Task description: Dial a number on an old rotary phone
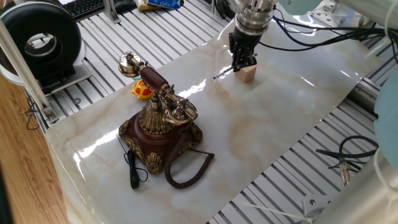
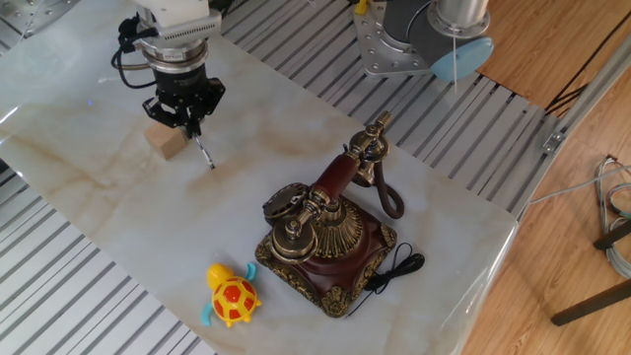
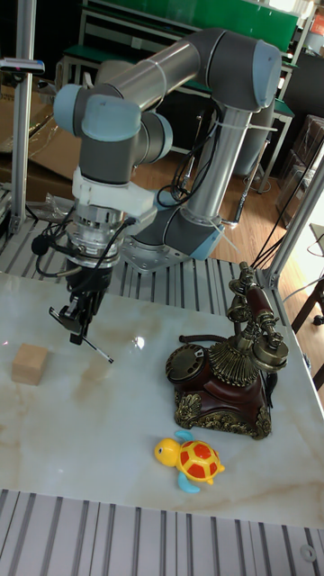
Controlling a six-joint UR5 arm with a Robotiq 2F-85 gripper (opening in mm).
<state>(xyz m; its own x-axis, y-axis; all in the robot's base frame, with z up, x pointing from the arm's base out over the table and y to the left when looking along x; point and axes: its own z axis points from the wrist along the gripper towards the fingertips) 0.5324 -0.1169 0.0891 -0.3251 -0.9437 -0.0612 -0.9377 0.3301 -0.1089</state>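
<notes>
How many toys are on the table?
1: a yellow toy turtle lies on the marble table just beside the rotary phone, on its dial side. Nothing else looks like a toy.

A small pale wooden block [image 2: 166, 142] sits on the glossy marble-patterned table top [image 2: 89, 212]. A yellow plastic turtle toy [image 3: 191, 462] with an orange shell and blue flippers lies near the table's edge. A thin silver pen-like stylus [image 3: 93, 348] slants beside the block.

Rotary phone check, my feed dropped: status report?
Pincer shut on stylus, lifted beside wooden block. Rotary phone untouched, handset cradled. Toy turtle beside phone, not blocking.
</notes>
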